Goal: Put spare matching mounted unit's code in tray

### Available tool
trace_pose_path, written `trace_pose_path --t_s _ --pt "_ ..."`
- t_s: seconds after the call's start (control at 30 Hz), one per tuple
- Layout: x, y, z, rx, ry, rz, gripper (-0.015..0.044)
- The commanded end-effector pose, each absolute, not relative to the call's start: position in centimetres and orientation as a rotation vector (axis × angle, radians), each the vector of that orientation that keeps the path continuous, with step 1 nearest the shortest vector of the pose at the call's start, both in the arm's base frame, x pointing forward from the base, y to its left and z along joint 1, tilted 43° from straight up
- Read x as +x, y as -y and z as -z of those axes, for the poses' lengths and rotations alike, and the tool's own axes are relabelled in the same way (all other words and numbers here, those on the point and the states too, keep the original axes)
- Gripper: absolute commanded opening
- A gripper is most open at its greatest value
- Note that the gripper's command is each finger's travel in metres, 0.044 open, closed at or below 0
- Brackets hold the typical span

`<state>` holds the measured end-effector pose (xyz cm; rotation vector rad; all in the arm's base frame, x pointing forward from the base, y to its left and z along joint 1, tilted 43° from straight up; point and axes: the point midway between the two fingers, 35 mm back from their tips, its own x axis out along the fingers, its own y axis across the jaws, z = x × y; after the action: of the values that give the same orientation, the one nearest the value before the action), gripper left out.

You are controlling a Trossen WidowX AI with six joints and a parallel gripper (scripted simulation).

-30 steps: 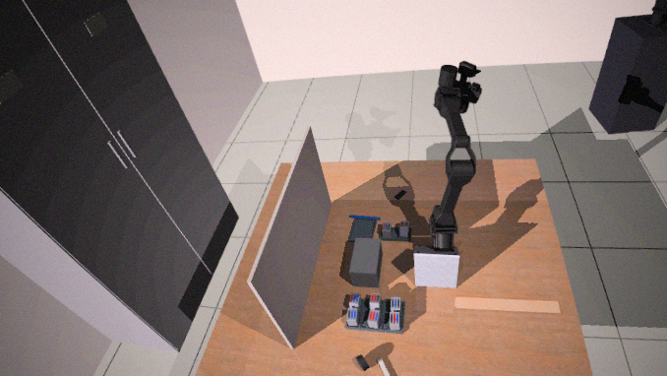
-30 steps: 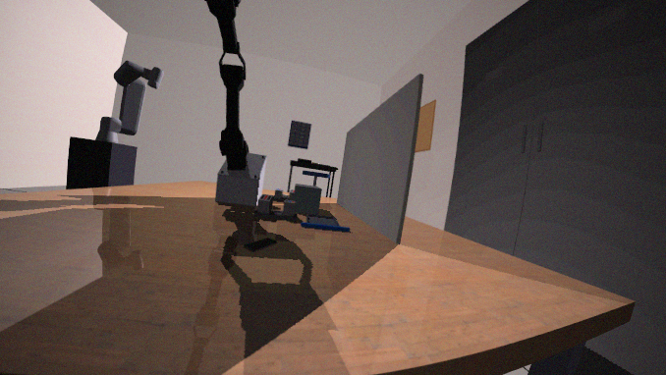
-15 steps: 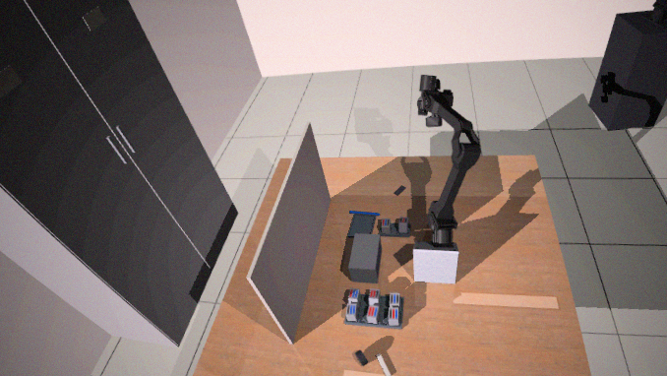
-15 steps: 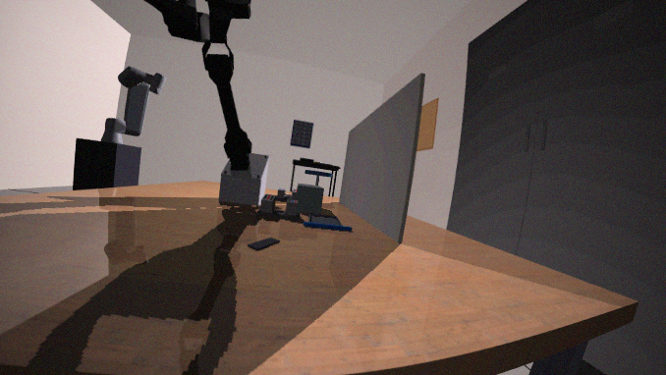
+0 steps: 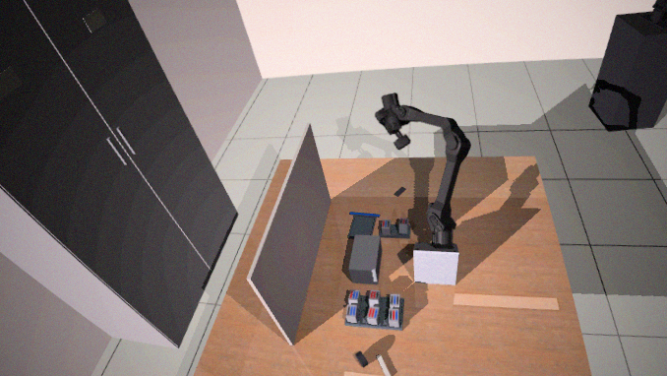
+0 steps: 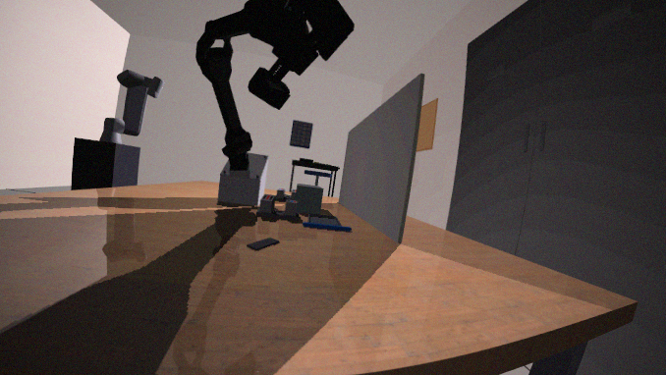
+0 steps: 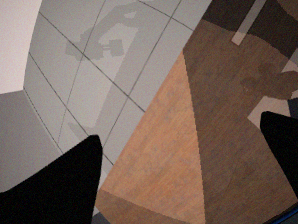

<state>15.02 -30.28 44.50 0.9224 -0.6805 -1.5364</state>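
Observation:
My gripper (image 7: 185, 131) is open and empty, raised high above the table's far end in the top view. A dark tray with a blue edge (image 5: 364, 215) (image 6: 326, 227) (image 7: 286, 215) lies beyond the grey box (image 5: 365, 258) (image 6: 309, 196). Several grey units with red and blue stripes stand in a dark rack (image 5: 398, 327) near the front in the top view. Two similar units (image 5: 385, 225) (image 5: 403, 225) stand in a smaller holder beside the tray. I cannot tell which is the mounted unit. No part code is readable.
A tall grey panel (image 5: 295, 236) (image 6: 383, 162) stands along the side of the tray and box. The arm's white base (image 5: 436, 267) is on the other side. A flat black slab (image 5: 399, 191) (image 6: 263, 243) lies near the tray. A small black piece (image 5: 361, 358) lies in front of the rack.

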Motion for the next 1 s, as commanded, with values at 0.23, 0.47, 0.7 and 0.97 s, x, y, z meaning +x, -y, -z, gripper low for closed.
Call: trace_pose_path --t_s 0.23,0.47,0.7,0.97 --pt "29.0 25.8 -34.3 0.725 -0.063 1.419 0.0440" --pt "34.9 20.3 -27.2 0.553 -0.451 1.290 0.0440" --pt "37.7 15.4 -21.9 0.410 -0.695 1.181 0.0440" --pt "39.4 8.6 -14.5 0.086 -1.085 1.007 0.0440"
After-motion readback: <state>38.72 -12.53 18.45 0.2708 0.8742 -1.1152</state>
